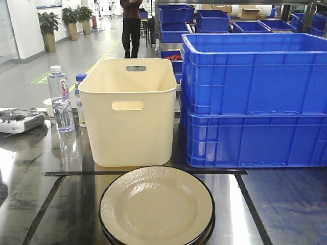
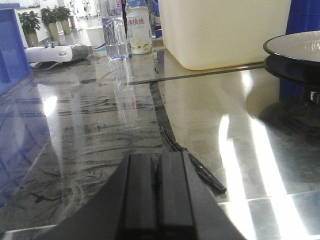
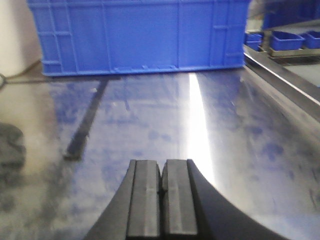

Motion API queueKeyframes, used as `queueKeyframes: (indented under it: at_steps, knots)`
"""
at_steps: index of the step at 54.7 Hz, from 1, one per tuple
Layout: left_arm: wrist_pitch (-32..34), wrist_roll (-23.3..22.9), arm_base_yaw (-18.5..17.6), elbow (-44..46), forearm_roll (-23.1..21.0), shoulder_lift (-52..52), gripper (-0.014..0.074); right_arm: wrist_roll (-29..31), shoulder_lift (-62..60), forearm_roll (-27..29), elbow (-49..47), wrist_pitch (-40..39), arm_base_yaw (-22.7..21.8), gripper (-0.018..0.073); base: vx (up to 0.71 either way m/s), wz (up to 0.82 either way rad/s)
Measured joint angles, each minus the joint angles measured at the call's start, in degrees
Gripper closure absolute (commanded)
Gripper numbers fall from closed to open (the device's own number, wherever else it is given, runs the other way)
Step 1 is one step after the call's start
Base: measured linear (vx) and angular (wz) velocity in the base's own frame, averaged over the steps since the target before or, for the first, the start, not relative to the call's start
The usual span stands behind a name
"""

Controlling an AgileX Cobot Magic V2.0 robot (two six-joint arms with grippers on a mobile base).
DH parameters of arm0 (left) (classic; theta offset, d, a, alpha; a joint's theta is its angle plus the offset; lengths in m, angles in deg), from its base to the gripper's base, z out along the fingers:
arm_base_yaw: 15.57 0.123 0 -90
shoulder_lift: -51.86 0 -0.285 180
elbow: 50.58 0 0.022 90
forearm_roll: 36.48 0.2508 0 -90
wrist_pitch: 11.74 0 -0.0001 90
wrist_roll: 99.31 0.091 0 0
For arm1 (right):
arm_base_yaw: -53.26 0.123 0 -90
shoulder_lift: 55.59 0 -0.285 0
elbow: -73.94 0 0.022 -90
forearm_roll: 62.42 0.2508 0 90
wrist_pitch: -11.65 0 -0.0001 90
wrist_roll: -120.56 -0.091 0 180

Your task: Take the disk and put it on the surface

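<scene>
A cream disk with a black rim (image 1: 156,205) lies on top of a small stack at the front middle of the glossy dark metal surface (image 1: 286,204), inside the black tape lines (image 1: 145,173). The left wrist view shows the stack's edge (image 2: 295,50) at the far right. My left gripper (image 2: 156,162) is shut with nothing in it, low over the surface, left of the disks. My right gripper (image 3: 162,167) is also shut and empty, over bare metal (image 3: 150,115) facing the blue crates (image 3: 137,35). Neither gripper appears in the front view.
A cream tub (image 1: 130,109) stands just behind the disks. Stacked blue crates (image 1: 255,97) fill the right back. Water bottles (image 1: 60,97), a paper cup (image 2: 96,41) and a white controller (image 1: 18,120) sit at the back left. A person (image 1: 131,25) stands far behind.
</scene>
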State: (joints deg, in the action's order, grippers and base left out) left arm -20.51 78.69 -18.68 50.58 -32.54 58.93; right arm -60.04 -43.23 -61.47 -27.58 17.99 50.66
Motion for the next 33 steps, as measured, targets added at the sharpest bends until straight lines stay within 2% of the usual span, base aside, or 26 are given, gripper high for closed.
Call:
queueKeyframes:
  at_steps: [7, 33]
  knots:
    - [0.0, 0.0, 0.0, 0.0, 0.0, 0.0, 0.0597, 0.1, -4.7, -1.0, 0.4, 4.6, -0.3, 0.0571, 0.0, 0.0]
    - [0.0, 0.0, 0.0, 0.0, 0.0, 0.0, 0.0597, 0.1, -5.1, -1.4, 0.4, 5.3, -0.3, 0.0571, 0.0, 0.0]
